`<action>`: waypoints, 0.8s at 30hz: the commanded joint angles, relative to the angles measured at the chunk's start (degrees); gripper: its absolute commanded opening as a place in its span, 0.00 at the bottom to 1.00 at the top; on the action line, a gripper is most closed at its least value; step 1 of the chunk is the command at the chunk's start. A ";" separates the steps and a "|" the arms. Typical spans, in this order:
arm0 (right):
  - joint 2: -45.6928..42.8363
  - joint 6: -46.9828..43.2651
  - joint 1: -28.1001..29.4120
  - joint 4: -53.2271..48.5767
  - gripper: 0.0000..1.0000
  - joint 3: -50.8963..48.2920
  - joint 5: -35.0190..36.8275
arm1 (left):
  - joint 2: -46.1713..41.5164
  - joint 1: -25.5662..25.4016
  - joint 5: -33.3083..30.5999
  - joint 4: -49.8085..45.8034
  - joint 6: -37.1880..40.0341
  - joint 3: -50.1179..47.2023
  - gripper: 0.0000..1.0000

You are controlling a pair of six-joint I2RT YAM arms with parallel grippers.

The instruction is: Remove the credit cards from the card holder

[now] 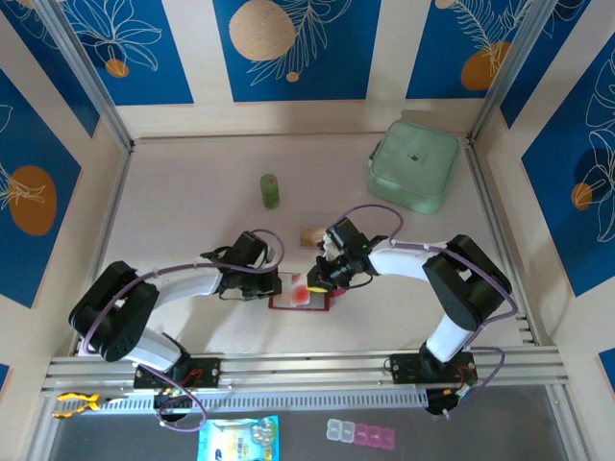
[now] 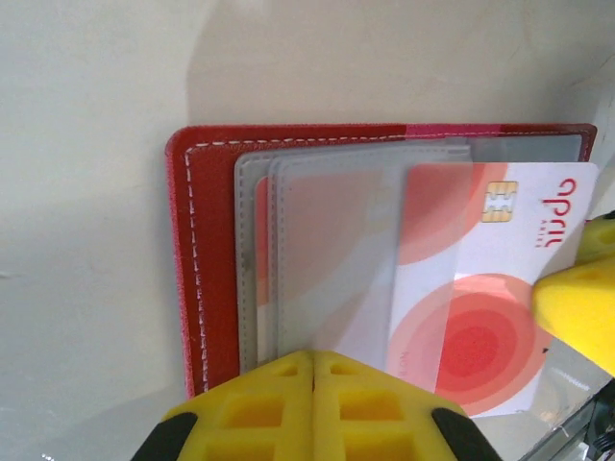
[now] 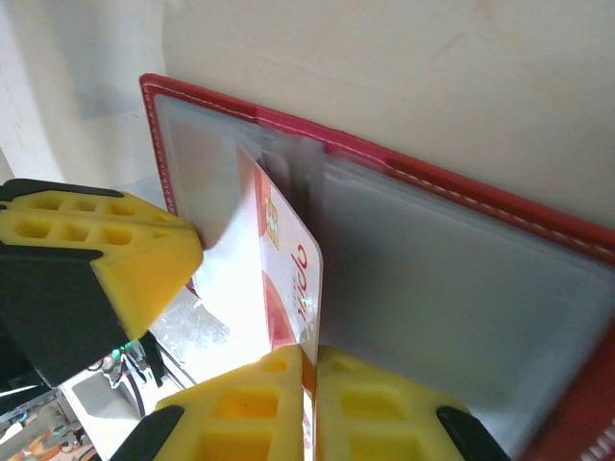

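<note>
closest to the left wrist lens: yellow ribbed fingertips (image 2: 255,413) of the left gripper (image 2: 312,375), pressed tight together with no gap, set down at the near edge of a small flat red folding card holder (image 2: 207,279). nothing visibly caught between them.

card holder spread open and flat on the pale table (image 1: 192,211), inside facing up, white stitching along the red border, greyish clear pockets (image 2: 317,240) layered over the lining.

sticking out of one pocket: a thin white credit card with pinkish-red circles and a small gold chip (image 2: 480,288). one end under the clear film, the chip end bare.

from the right wrist: right gripper (image 3: 309,370) clamped on the bare end of the credit card, one yellow finger on each side, no gap beyond the card's thickness. card tilted up on its edge, rising out of the pocket. yellow pad of the left gripper just beside it, touching the clear film at the card holder's corner.

from above: card holder near the front of the table, between the two grippers, left gripper at its left edge, right gripper at its right end over the card.

farther back, apart from all this: a small clear plastic box with something tan inside (image 1: 314,233) just behind the right gripper, a small green cylinder (image 1: 270,190) standing upright, and a large mint-green pouch (image 1: 413,168) in the far right corner.
</note>
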 commanded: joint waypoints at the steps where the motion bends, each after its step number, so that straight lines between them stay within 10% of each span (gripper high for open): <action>1: -2.50 -3.15 -0.44 -7.98 0.10 0.77 2.06 | -1.14 -0.25 -1.01 -1.02 -1.34 -1.40 0.03; 24: 0.10 -6.22 0.73 -15.83 0.10 8.05 4.30 | -3.07 -1.74 0.42 2.51 -4.16 -4.64 0.04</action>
